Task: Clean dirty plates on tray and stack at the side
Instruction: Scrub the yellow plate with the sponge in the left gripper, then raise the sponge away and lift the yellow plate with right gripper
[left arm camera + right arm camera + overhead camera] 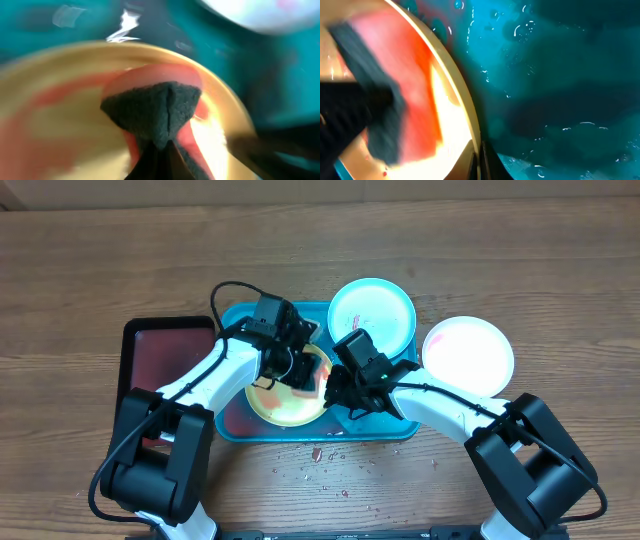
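Note:
The yellow-green plate [285, 402] with red smears lies on the teal tray [232, 316]. My left gripper [292, 368] is shut on a dark grey sponge [155, 112] and presses it on the red smear in the plate [60, 100]. My right gripper [335, 392] is shut on the plate's right rim [462, 100], one finger inside and one outside [481, 161]. The light blue plate [371, 315] rests at the tray's far right corner. The white plate [467, 356], smeared pink, lies on the table to the right.
A smaller dark maroon tray [160, 360] sits against the teal tray's left side. Red drops [320, 455] are scattered on the wooden table in front of the tray. Wet teal tray floor [560, 75] fills the right part of the right wrist view.

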